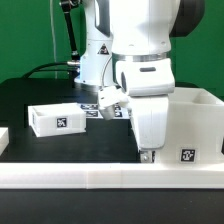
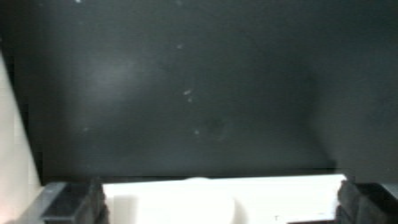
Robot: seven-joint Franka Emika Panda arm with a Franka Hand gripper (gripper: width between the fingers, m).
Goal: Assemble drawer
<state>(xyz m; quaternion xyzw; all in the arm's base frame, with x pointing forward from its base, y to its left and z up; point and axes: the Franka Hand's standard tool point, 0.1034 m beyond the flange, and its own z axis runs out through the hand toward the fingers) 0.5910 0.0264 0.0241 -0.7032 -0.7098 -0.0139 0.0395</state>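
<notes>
While spread wide, tool (image 2: 199, 200) astride the housing (image 1: 196, 125) wall (fingers (image 2: 71, 203) either side), tray (image 1: 57, 119) apart.

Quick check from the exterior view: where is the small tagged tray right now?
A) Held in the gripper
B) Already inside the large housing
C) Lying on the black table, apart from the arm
C: the small tray lies on the black table, toward the exterior view's left, apart from the gripper beside the housing.

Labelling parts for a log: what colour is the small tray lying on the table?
White, with a black-and-white square tag on its side; the tray shows best in the exterior view.
</notes>
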